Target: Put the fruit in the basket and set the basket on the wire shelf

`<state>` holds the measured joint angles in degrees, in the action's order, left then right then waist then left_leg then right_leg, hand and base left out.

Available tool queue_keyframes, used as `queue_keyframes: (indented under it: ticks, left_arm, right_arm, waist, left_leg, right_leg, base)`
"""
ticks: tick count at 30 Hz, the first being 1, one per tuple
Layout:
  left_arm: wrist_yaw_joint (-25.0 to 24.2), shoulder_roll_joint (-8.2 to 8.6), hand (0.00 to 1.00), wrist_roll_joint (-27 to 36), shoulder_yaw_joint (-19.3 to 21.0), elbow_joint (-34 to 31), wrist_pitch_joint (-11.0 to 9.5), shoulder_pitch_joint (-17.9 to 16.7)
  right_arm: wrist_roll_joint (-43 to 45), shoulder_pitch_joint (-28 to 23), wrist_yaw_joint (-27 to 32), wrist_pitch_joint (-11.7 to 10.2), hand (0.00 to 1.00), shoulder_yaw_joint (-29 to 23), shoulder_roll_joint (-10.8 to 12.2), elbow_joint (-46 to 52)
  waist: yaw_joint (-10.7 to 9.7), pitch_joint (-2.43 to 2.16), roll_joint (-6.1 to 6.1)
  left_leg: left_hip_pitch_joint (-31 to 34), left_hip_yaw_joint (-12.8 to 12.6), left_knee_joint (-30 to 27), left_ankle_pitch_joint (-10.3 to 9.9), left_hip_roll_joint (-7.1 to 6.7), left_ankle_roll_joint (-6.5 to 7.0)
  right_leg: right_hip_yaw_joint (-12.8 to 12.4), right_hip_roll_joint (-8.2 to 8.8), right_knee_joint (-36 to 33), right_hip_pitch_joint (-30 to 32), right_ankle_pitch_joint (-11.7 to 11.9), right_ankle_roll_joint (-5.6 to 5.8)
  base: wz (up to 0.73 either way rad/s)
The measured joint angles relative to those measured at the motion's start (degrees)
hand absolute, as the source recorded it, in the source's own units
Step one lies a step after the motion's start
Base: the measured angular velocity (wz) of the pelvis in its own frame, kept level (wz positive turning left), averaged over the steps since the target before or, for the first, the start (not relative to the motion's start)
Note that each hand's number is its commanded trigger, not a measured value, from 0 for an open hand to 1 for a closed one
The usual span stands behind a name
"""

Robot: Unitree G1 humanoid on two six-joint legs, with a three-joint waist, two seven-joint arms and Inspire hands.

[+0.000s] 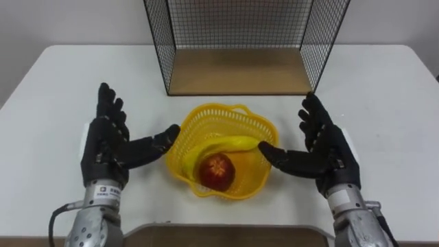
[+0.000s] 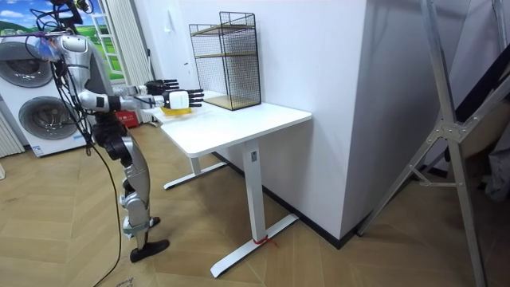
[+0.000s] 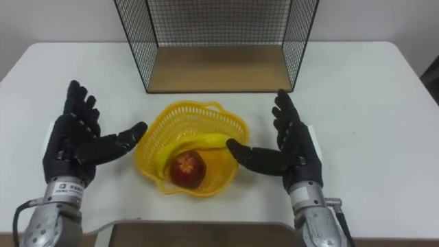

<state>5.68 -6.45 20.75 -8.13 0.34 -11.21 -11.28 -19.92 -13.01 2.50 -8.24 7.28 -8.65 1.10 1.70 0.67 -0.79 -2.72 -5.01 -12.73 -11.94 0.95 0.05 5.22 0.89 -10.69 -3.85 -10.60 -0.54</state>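
Note:
A yellow plastic basket (image 1: 206, 123) (image 3: 177, 118) sits on the white table (image 1: 384, 89) in front of me. Inside it lie a banana (image 1: 219, 145) (image 3: 195, 143) and a red apple (image 1: 217, 171) (image 3: 186, 169). My left hand (image 1: 113, 144) (image 3: 77, 142) is open to the left of the basket, its thumb near the rim. To the right my right hand (image 1: 322, 147) (image 3: 291, 147) is open too, its thumb reaching over the rim. Behind the basket stands the black wire shelf (image 1: 236, 68) (image 3: 219, 65) (image 2: 225, 60) with a wooden floor.
In the room view I stand at the table's long front side, arms stretched over it. Washing machines (image 2: 36, 96) stand behind me. A white wall runs along the table's far side.

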Motion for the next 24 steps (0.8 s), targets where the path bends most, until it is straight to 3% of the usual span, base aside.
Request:
queue_keyframes:
  ticks: [7, 10, 24]
  left_arm:
    - [-3.32, -0.31, 0.00, 0.21, -1.51, 1.59, 0.87, 0.02]
    - [-4.02, -1.25, 0.00, 1.26, -2.19, 1.97, 1.38, 0.03]
    - [-6.84, -1.07, 0.00, 1.03, -3.46, 3.78, 2.02, 0.16]
  right_arm:
    - [-3.98, 0.60, -1.45, 0.00, 0.00, 2.07, 0.00, -1.30]
    - [-5.49, 1.12, -1.47, 0.05, 0.00, 2.81, 0.04, -3.05]
    - [-6.77, 1.26, -4.02, 0.06, 0.00, 3.39, 0.72, -3.26]
  waist:
    - [-0.23, -0.13, 0.21]
    - [-0.57, -0.08, 0.29]
    - [-1.39, -0.04, 0.30]
  left_leg:
    - [-0.07, -0.30, -0.01, 0.00, 0.14, -0.01]
    - [-0.03, -0.45, -0.01, 0.00, 0.18, -0.01]
    - [0.24, -1.04, -0.06, 0.00, 0.23, -0.01]
  right_leg:
    - [-0.24, -0.14, 0.01, 0.02, 0.03, -0.06]
    - [-0.35, -0.17, 0.04, 0.10, 0.04, -0.06]
    - [-0.63, -0.13, -0.12, 0.71, 0.04, -0.06]
  base:
    - [0.00]
    - [-0.01]
    - [-0.01]
